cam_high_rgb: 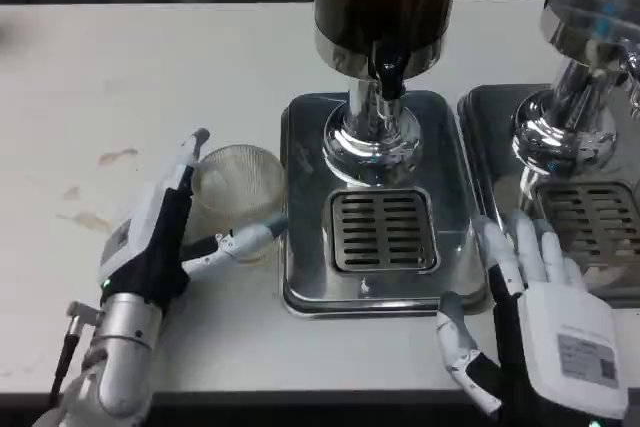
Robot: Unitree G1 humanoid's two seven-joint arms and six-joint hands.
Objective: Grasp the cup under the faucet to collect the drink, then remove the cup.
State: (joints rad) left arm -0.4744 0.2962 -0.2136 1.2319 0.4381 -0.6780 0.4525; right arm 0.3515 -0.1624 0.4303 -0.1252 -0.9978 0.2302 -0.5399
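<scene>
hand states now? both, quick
Left hand: open around the clear cup on the table, left of the drip tray.
Right hand: open, holding nothing, fingers spread between the two trays.

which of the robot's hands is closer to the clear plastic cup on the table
Left. The left hand is around the clear plastic cup, fingers at its sides. The right hand rests far across the silver drip tray, at its right edge.

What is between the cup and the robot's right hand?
In the head view, the dispenser's shiny metal base with its slotted drip grate lies between the cup and the right hand.
</scene>
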